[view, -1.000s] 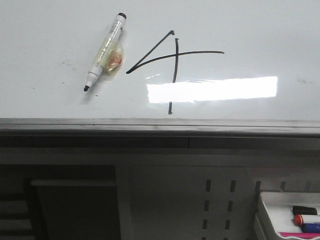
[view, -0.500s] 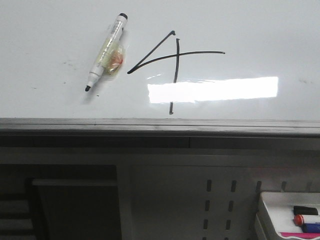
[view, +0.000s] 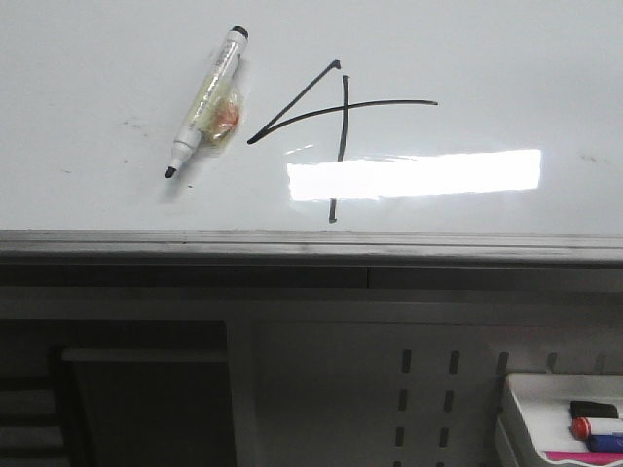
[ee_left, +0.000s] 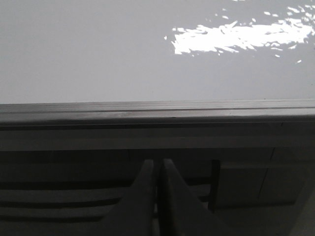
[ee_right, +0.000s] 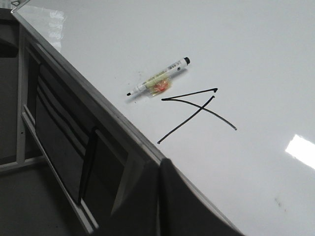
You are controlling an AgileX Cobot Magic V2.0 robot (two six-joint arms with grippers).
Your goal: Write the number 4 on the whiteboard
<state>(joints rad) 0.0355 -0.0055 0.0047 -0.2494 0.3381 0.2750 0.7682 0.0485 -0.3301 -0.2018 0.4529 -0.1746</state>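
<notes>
- The board [view: 487,58] lies flat and glossy, its grey rail [view: 311,243] running across the front view; a bright strip of glare crosses the lower part of its surface.
- The 4 [view: 341,112] is drawn in thin black line near the middle of the board: a long diagonal, a curved crossbar and a vertical stem that passes down through the glare and ends just short of the rail.
- In the right wrist view the 4 [ee_right: 197,110] shows complete, close to the board's edge.
- A marker [view: 204,102] lies on the board just beside the 4, on the left-arm side, not touching it.
- The marker is uncapped, its black tip pointing toward the rail, with a yellowish, orange-spotted wrap of tape around its barrel.
- No gripper touches the marker.
- The left gripper [ee_left: 157,169] sits below the rail, off the board; its two fingers are pressed together with only a thin seam between them and nothing held.
- The right gripper [ee_right: 160,169] hangs off the board edge near the 4, fingers likewise closed together and holding nothing.
- A white tray [view: 516,409] with markers sits low, on the right-arm side, well apart from the board.
</notes>
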